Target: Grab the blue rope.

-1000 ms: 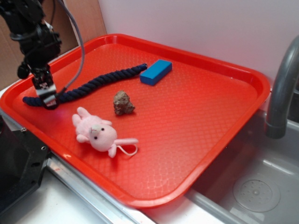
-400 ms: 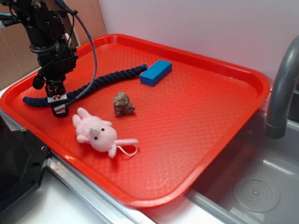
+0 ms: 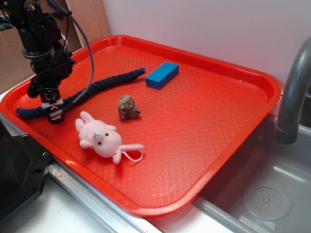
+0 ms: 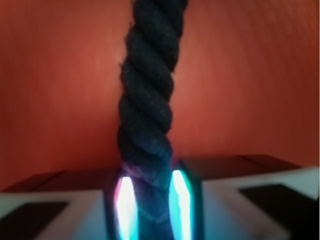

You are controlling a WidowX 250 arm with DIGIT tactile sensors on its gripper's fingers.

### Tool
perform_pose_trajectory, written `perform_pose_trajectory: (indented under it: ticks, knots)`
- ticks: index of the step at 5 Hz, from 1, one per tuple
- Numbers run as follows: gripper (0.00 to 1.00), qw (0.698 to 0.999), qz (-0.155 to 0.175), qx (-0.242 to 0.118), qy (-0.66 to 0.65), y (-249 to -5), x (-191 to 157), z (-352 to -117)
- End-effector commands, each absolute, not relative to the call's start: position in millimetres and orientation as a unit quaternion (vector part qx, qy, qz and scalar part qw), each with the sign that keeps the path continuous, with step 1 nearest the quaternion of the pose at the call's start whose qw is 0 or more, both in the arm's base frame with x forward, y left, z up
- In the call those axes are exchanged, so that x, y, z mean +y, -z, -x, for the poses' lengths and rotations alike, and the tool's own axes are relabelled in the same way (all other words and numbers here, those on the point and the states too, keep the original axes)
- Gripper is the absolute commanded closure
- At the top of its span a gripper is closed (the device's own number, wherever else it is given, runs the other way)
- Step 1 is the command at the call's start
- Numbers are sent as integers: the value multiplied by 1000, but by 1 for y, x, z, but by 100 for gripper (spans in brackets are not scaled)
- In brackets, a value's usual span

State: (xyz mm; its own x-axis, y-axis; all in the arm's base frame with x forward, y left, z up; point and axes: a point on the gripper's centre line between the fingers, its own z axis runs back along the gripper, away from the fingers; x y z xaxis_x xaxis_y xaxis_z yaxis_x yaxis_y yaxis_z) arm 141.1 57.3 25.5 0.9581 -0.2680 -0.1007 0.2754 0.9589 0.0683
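I see the blue rope [image 3: 97, 87] as a thick, dark navy cord of twisted strands, lying in a gentle wave across the back-left part of the red tray [image 3: 204, 145]. One end points toward the tray's far edge; the other trails toward the left corner. Up close, the rope [image 4: 147, 115] runs straight and taut, its strands pinched between two bright pads.

I found no readable text, labels, brands or numbers in either the exterior or wrist view.
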Motion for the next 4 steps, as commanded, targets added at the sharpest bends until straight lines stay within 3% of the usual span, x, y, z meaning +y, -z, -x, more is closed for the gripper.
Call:
perform_pose_trajectory:
  ticks: [1,2,4]
  knots:
    - [100,998,-15,54,-21,-97,21,-168]
    - [100,995,35,55,-70,-132,3,-173]
    - [100,996,49,14,-79,-183,-39,-171]
